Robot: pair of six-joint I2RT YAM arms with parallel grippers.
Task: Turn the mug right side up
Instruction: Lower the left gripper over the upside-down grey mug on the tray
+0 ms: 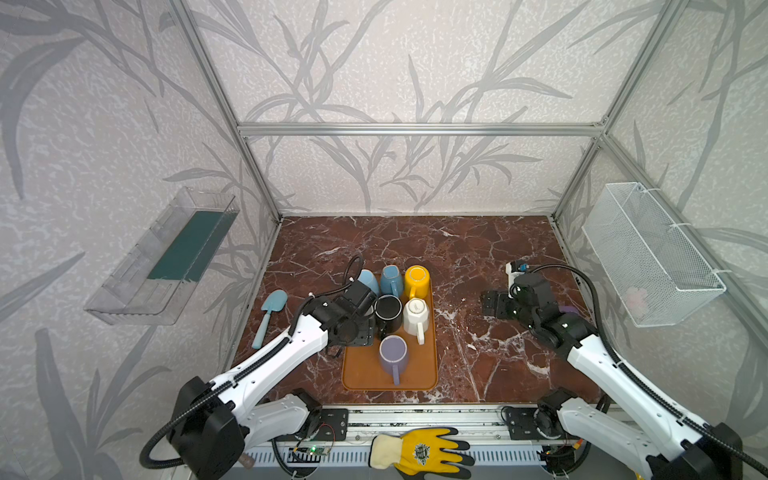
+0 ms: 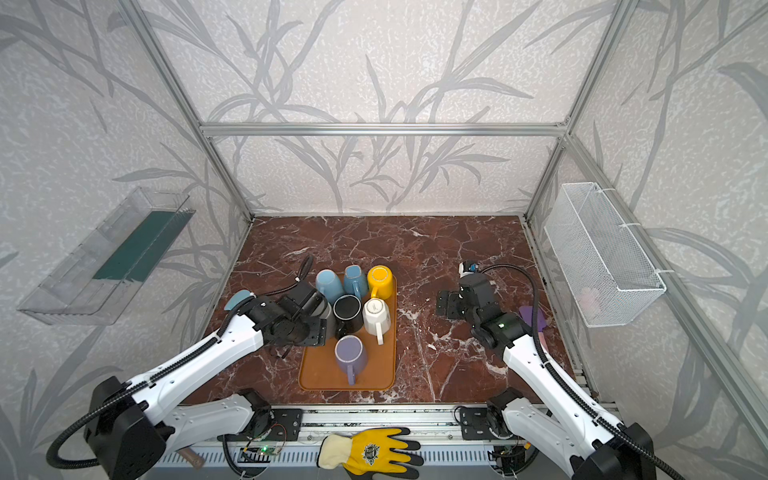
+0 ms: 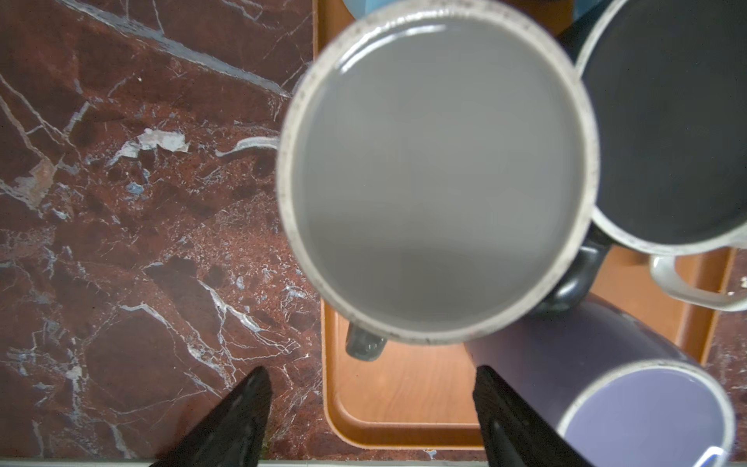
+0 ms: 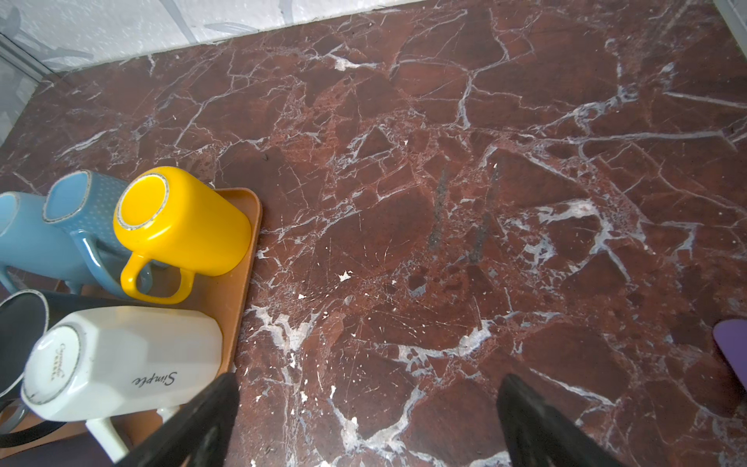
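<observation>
grey mug (image 3: 436, 170) stands mouth down at the left edge of the orange tray (image 3: 404, 404), tight beside the black mug (image 3: 667, 121); can't tell if the rims touch. purple mug (image 3: 646, 412) is near it too, and both of those are also mouth down. the grey one looks still upside down, so this reads as coming in to grasp.

left gripper (image 3: 370, 372) hangs right over it, fingers (image 3: 238, 416) spread, nothing between them and not on the mug. the mug lies straight ahead past the tips, long axis vertical, in line with the wrist's look. its handle stub points to the finger side. left arm (image 1: 270, 361) is far nearer than the right.

right gripper (image 4: 368, 424) has its jaws wide apart and empty, over bare marble table (image 4: 444, 202), well off the tray.

only the left wrist view shows the grey mug's base; in both top views the left arm's wrist covers it. the right wrist view shows bases up on the white mug (image 4: 121, 364), yellow mug (image 4: 182, 226), dotted blue mug (image 4: 81, 198) and pale blue mug (image 4: 20, 234), so those are inverted. if another flip is meant, the white one looks nearest the right gripper.
</observation>
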